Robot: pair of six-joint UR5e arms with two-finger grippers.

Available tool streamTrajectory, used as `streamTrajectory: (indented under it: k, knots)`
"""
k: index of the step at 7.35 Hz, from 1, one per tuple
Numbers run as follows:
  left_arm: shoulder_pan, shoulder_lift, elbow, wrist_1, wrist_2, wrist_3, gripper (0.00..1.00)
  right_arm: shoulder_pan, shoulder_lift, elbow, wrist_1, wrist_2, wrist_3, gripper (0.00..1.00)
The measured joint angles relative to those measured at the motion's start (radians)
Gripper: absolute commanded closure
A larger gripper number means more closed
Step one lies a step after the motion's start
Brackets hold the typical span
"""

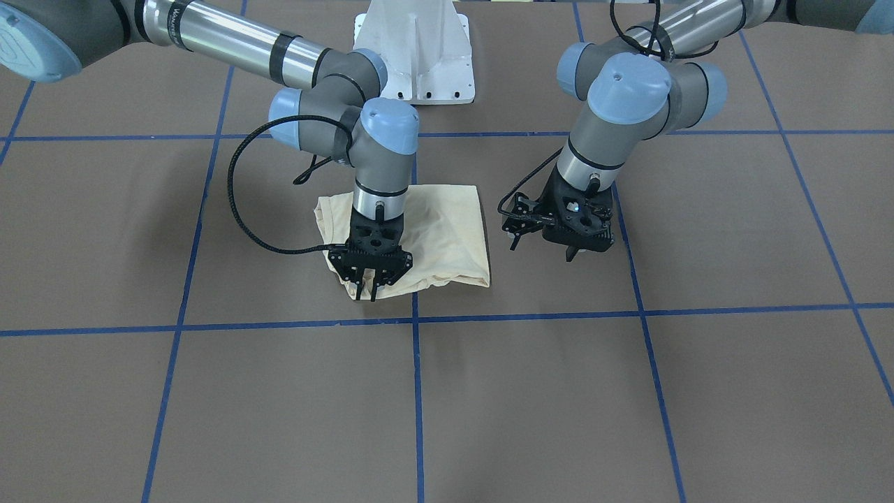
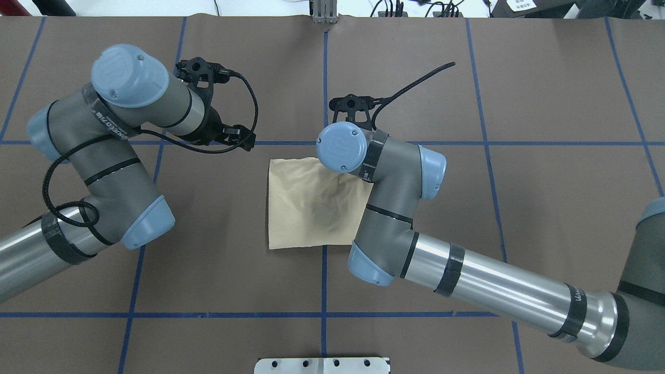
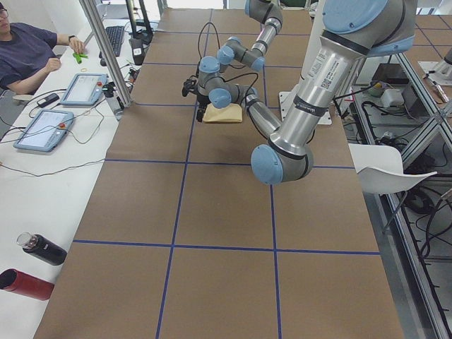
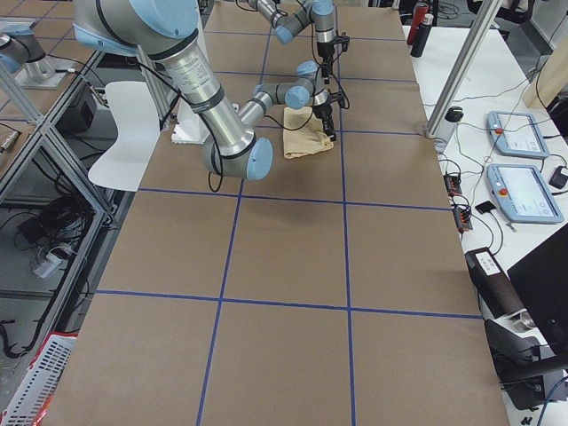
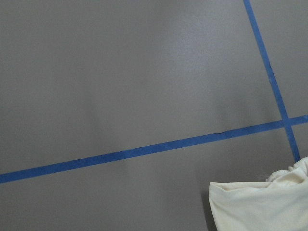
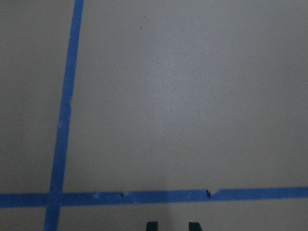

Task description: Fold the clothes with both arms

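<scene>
The cream-yellow shirt (image 1: 447, 230) lies folded into a small rectangle on the brown mat, and its print is hidden. It also shows in the overhead view (image 2: 301, 208) and at the lower right of the left wrist view (image 5: 260, 207). My right gripper (image 1: 367, 292) points down at a slant over the shirt's corner on the operators' side. Its fingertips (image 6: 152, 225) stand a narrow gap apart with only mat between them, holding nothing. My left gripper (image 1: 589, 251) hovers tilted over bare mat beside the shirt. It looks open and empty, and no fingers show in its wrist view.
Blue tape lines (image 1: 416, 320) divide the mat into squares. The white pedestal base (image 1: 415, 56) stands behind the shirt. An operator (image 3: 28, 49), tablets (image 4: 519, 133) and bottles (image 3: 42, 248) are along the table's far side.
</scene>
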Motion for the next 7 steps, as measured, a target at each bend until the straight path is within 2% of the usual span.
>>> streamTrajectory:
  k: [1, 4, 5, 7]
  knots:
    - [0.0, 0.0, 0.001, 0.001, 0.0, 0.0, 0.0, 0.034, 0.0, -0.007, 0.02, 0.036, -0.055, 0.0]
    - [0.0, -0.001, -0.001, 0.001, 0.0, 0.0, 0.0, 0.141, -0.006, 0.003, 0.03, 0.274, -0.137, 0.0]
    - [-0.004, 0.003, -0.01, 0.004, -0.001, 0.001, 0.0, 0.17, -0.027, 0.027, 0.027, 0.339, -0.146, 0.0]
    - [-0.016, 0.059, -0.082, 0.031, -0.018, 0.022, 0.0, 0.238, -0.134, 0.134, 0.019, 0.463, -0.184, 0.0]
